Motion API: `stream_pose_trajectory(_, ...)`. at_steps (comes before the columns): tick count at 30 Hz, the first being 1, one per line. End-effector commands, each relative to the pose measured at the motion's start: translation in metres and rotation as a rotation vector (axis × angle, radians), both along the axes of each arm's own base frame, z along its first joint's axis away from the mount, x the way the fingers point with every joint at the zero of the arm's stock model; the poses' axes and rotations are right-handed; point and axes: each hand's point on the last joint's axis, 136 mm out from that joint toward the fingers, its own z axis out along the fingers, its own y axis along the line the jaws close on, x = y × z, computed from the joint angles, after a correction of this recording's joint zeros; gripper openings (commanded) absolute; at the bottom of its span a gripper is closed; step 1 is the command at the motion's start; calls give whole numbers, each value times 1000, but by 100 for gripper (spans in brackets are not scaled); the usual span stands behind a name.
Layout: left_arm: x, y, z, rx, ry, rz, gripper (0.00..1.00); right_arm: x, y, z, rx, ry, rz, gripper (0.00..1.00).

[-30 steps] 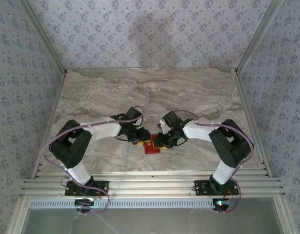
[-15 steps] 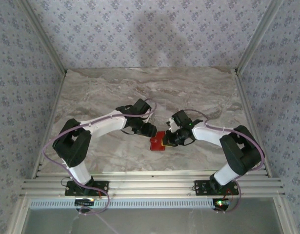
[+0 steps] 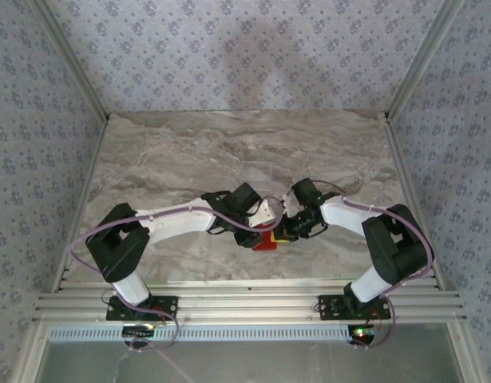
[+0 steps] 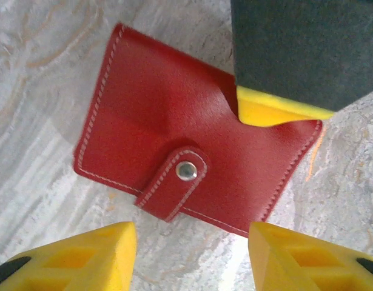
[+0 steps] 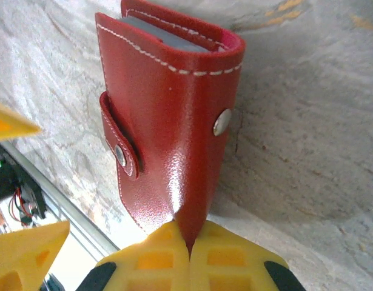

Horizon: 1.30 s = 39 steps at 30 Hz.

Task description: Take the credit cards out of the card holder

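both arms have drawn inward; left tool now over red leather card holder on marble table. left wrist: left tool half open, empty; holder snapped shut. right wrist: right tool pinches holder's edge; credit cards not out yet.

Marble-patterned table between papered walls (blue-grey floral print).

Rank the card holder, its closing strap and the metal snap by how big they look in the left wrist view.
1. card holder
2. closing strap
3. metal snap
No ties: all three lie at about the same distance from the camera.
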Motion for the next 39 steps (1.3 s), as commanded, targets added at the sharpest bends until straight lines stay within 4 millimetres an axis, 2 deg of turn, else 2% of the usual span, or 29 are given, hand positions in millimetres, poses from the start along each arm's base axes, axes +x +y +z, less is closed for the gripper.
stream_pose_trajectory(1,4,-10,1,-21,-37,-89,52,-10,4,7,47,41,62,4)
stream_pose_trajectory(8,-15,-17,-14,-44,69,-154,53,-15,5,8,60,67,96,3)
stream_pose_trajectory(19,-5,-13,-39,23,51,-122,52,-18,8,8,76,87,111,4)
stream_pose_trajectory(24,-3,-11,-48,45,47,-115,39,-19,9,8,73,87,114,4)
stream_pose_trajectory(30,-2,-5,-48,56,37,-108,26,-18,5,6,49,78,105,3)
stream_pose_trajectory(39,8,10,-32,-13,4,-11,18,-10,-11,5,-17,46,53,2)
